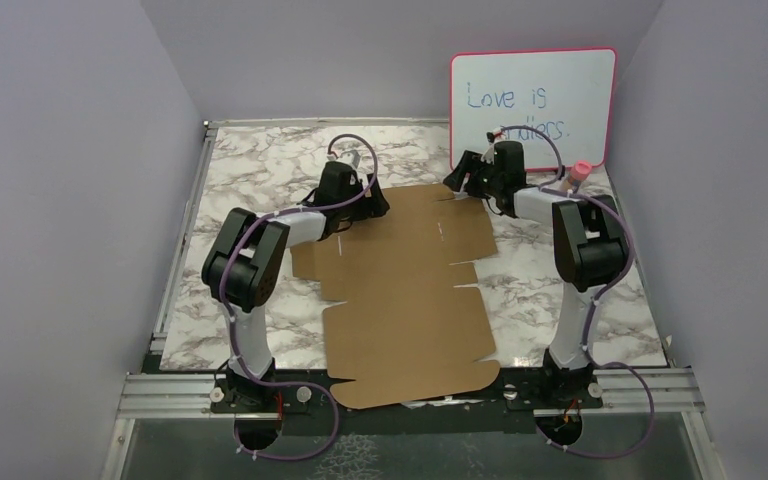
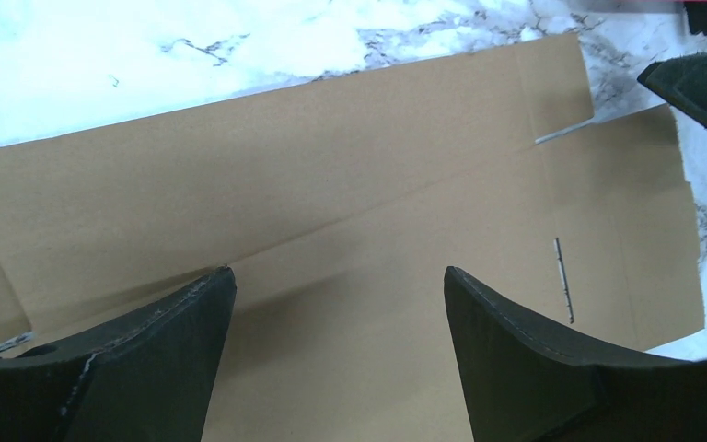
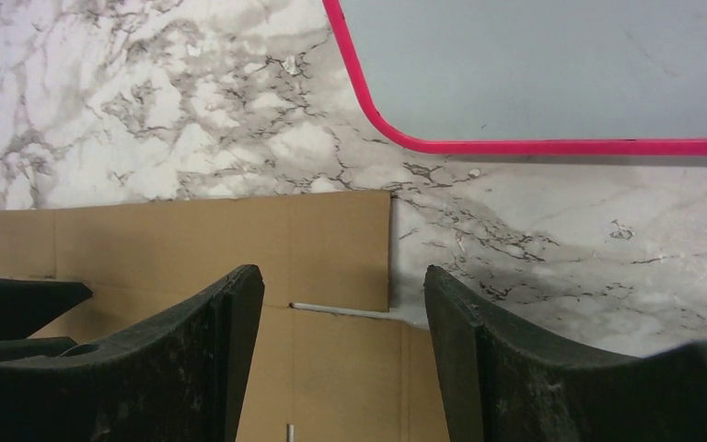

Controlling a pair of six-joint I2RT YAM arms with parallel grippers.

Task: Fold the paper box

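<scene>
The paper box is a flat brown die-cut cardboard sheet lying unfolded on the marble table, reaching from the near edge to well past mid-table. My left gripper hovers over the sheet's far left corner, jaws wide apart with only cardboard beneath and nothing between the fingers. My right gripper is at the sheet's far right corner, open too. In the right wrist view a slit and the corner flap of the cardboard lie between its fingers, with bare marble to the right.
A pink-framed whiteboard with blue writing leans against the back wall, close behind the right gripper. A small pink-capped object stands by the right arm. Metal rails run along the table's left edge and near edge.
</scene>
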